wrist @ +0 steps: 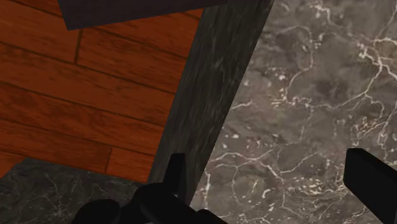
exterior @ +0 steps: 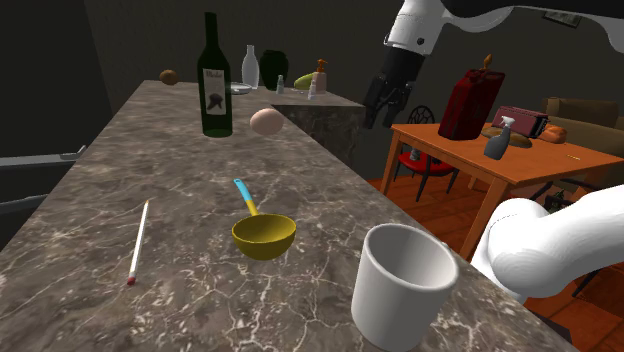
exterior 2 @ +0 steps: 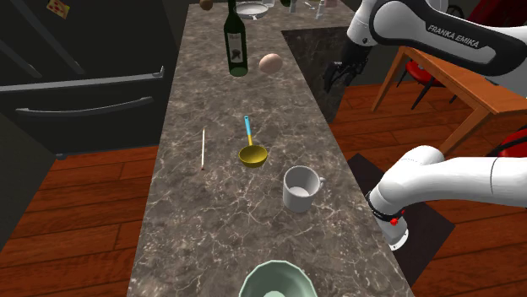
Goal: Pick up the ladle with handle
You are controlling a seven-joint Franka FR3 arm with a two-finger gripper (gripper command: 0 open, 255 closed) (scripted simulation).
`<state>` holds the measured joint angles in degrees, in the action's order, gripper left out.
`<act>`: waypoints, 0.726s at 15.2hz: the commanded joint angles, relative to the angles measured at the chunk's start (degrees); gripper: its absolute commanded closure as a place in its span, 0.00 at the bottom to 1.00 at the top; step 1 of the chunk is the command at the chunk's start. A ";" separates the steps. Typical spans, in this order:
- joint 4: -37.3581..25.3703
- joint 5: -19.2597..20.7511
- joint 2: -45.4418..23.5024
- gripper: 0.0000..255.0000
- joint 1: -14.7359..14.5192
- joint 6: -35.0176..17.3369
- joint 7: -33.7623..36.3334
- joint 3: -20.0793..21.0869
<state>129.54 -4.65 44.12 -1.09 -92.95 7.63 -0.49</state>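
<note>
Your gripper (exterior: 385, 116) is hanging high above the far edge of the marble counter (exterior: 140, 150), out over the side nearest the orange wooden table (exterior: 520, 160). The jaws are standing wide apart and are holding nothing. In the wrist view the two black fingers (wrist: 175, 173) are framing bare marble (wrist: 305, 95), with the counter's dark edge and red-brown floorboards (wrist: 76, 95) lying just beyond one finger.

The ladle (exterior: 264, 234) is sitting well apart from the gripper, near the middle of the counter. Its yellow bowl is facing up and resting on the marble, and its blue and yellow handle is pointing away toward the dark green wine bottle (exterior: 214, 80). In the second exterior view the ladle (exterior 2: 252, 153) is lying between the bottle (exterior 2: 236, 46) and a white mug (exterior 2: 300, 187), touching neither.

A thin pale stick with a red tip, possibly a pencil (exterior: 139, 240), is lying to the shoulder view's left of the ladle. A pinkish egg-shaped thing (exterior: 266, 121) is resting just beside the bottle. The mug (exterior: 402, 285) is standing upright near the counter's edge, close to the arm's base. In the second exterior view a pale green bowl (exterior 2: 274, 280) is sitting at the counter's near end.
</note>
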 commanded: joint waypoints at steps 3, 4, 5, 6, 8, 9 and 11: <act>0.72 -1.84 -0.26 0.00 -0.33 -0.61 3.93 2.58; 0.96 -2.78 -0.52 0.00 -0.50 -0.96 5.89 3.87; 1.13 -3.71 -0.87 0.00 -0.67 -1.33 7.83 5.17; 1.21 -4.64 -1.29 0.00 -0.84 -1.73 9.78 6.46; 1.15 -6.45 -2.40 0.00 -1.19 -2.62 13.67 9.03; 1.00 -7.33 -3.08 0.00 -1.34 -3.10 15.60 10.32; 0.46 -9.00 -4.68 0.00 -1.62 -4.14 19.45 12.89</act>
<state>130.26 -12.70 40.01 -2.53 -96.76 24.86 11.03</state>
